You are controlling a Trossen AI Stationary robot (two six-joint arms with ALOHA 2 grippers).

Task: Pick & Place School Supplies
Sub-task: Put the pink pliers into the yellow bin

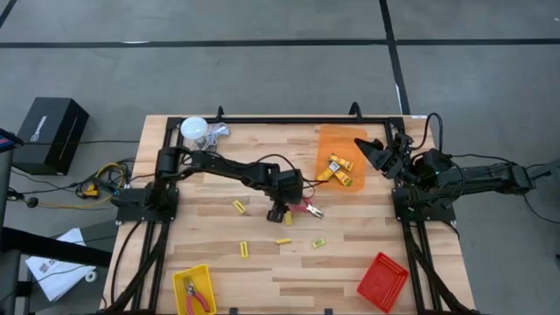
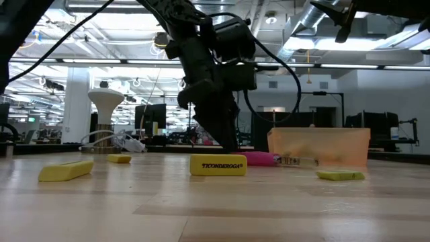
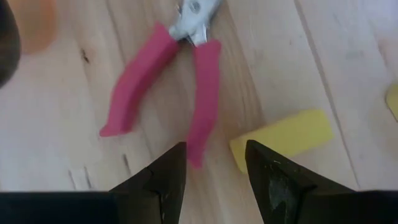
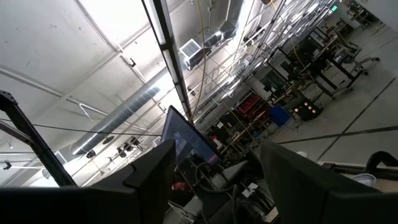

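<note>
**Inspector:** Red-handled pliers (image 3: 165,81) lie flat on the wooden table (image 1: 219,262) near its middle, handles spread, with a yellow block (image 3: 283,138) just beside one handle tip.

**Clerk:** And the left gripper (image 3: 211,177)?

**Inspector:** It hangs low over that spot. Its fingers stand parted with only bare wood and the tip of one handle between them. It has hold of nothing.

**Clerk:** What is already put away?

**Inspector:** A few yellow pieces (image 1: 339,171) lie in the orange tray (image 1: 328,140) at the far right of the table. A second pair of pliers (image 1: 196,296) sits in the yellow tray (image 1: 179,278) at the near left corner. The red tray (image 1: 382,282), near right, looks bare as far as I can tell.

**Clerk:** What remains loose?

**Inspector:** Besides the pliers and the block next to them, four yellow pieces lie scattered on the wood: one (image 1: 239,206) left of the gripper, one (image 1: 244,250) nearer the front, a stick (image 1: 283,241) and a small labelled one (image 1: 318,242). My judgement: somewhat under half done.

**Clerk:** The right gripper (image 4: 214,180)?

**Inspector:** Waiting by the far right edge, raised and pointed upward, fingers apart, holding nothing.
</note>
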